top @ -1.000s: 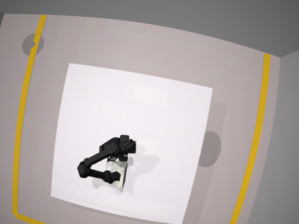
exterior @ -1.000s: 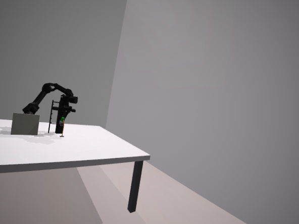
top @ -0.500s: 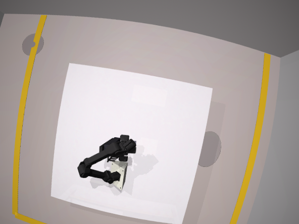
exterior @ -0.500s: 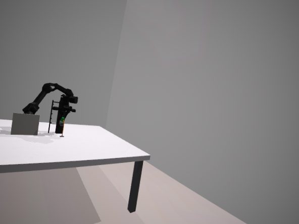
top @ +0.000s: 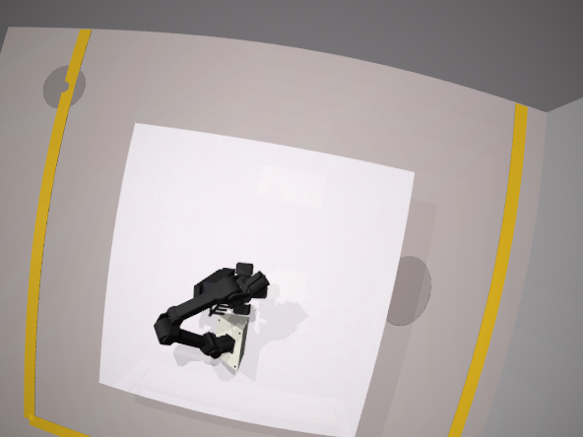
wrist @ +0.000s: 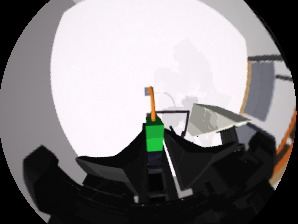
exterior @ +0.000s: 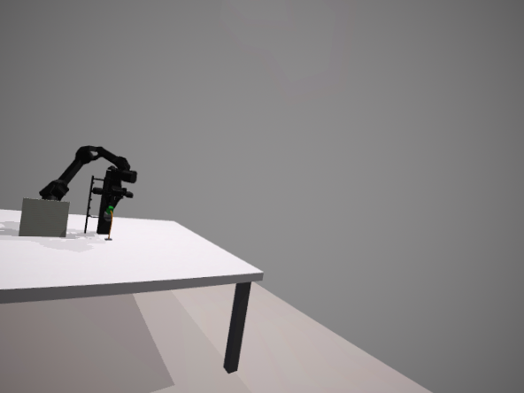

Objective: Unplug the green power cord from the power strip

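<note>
The green plug [exterior: 110,209] [wrist: 155,138] is between the fingers of my gripper [wrist: 154,131], which is shut on it. An orange cord [exterior: 111,227] [wrist: 152,104] runs from the plug down to a small grey piece [exterior: 108,239] [wrist: 147,91] on the table. The dark power strip [exterior: 104,225] [wrist: 156,178] stands upright behind the plug. In the wrist view the plug's near end borders the strip's dark face; whether it is seated in a socket cannot be told. In the top view the arm hides the fingertips and plug.
A thin black frame [exterior: 89,204] [wrist: 172,112] stands between the strip and the arm's pale grey base block [top: 231,327] [exterior: 44,219] [wrist: 212,120]. All of them are on the white table [top: 340,246] [exterior: 190,258]. The table's edge [exterior: 133,287] faces the exterior view.
</note>
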Available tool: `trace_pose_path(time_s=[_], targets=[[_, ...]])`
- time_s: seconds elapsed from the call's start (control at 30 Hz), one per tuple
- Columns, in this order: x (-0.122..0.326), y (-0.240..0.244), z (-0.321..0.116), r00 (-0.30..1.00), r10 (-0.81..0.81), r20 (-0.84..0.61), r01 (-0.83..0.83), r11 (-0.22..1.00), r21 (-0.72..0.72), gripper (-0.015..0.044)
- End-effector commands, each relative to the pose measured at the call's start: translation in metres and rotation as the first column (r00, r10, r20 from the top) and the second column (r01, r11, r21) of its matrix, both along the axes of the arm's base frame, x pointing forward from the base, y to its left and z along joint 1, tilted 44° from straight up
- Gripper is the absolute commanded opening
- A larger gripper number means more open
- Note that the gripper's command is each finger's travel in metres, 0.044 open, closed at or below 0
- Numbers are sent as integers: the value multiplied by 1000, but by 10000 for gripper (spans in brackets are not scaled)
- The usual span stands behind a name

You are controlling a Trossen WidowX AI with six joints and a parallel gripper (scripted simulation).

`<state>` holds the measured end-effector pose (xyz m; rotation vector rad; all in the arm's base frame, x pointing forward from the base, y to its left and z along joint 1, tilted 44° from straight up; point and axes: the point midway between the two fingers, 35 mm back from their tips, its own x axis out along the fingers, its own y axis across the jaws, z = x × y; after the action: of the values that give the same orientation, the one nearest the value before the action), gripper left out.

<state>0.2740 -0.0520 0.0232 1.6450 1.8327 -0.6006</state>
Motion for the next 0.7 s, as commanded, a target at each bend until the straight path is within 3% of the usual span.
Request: trace_pose_path(time_s=[0.0,0.67], targets=[[5,-23,-14,1000,-9,14,10,998,-55,0],[6,-50,-32,1000,-11,14,12,998,-55,0]])
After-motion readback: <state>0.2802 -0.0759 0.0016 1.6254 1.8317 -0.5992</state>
